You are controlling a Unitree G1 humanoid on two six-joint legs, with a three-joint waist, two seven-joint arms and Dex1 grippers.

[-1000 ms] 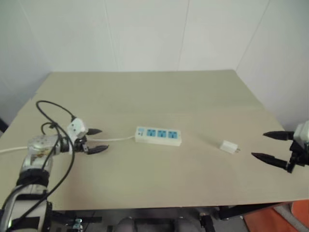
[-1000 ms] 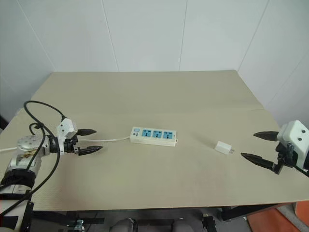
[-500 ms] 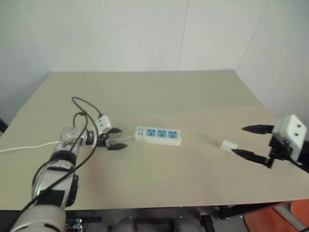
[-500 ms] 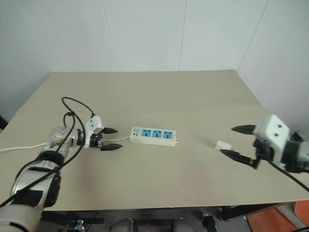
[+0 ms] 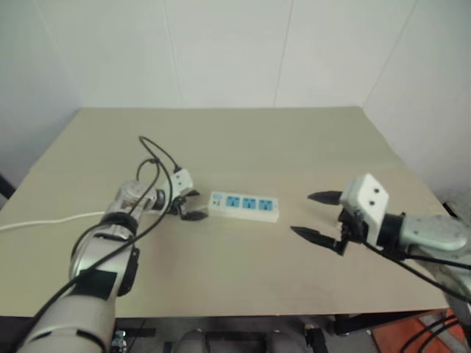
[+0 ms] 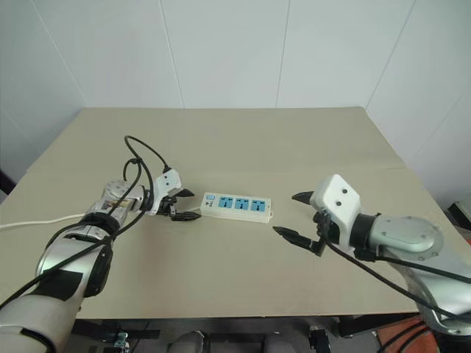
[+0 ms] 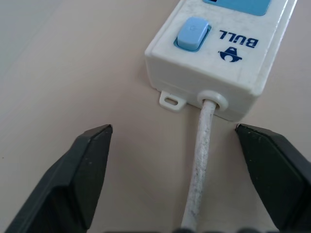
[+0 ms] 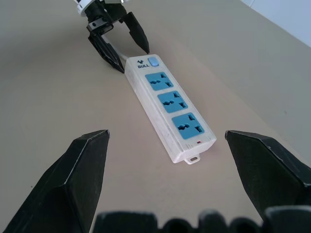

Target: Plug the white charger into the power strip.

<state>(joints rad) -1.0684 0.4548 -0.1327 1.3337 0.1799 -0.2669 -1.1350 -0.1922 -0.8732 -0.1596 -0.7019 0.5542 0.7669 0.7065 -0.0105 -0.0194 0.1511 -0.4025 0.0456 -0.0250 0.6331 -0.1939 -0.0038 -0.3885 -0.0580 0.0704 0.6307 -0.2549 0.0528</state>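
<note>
**Both grippers near the strip, jaws apart**

The tabletop is beige and bare from the strip back to its far edge, which meets a white wall; the near half in front of the strip is open too, up to the near edge.

The strip lies flat near the middle of the tabletop, long side along the near edge, three blue sockets facing up. Its cord leaves the left end and runs toward the left edge.

The left gripper sits at the strip's left end, jaws apart, one on each side of the cord, not touching the casing in the wrist view.

The right gripper hangs just off the strip's right end, jaws wide apart and empty, pointing along the strip.

I cannot tell where the charger lies.
</note>
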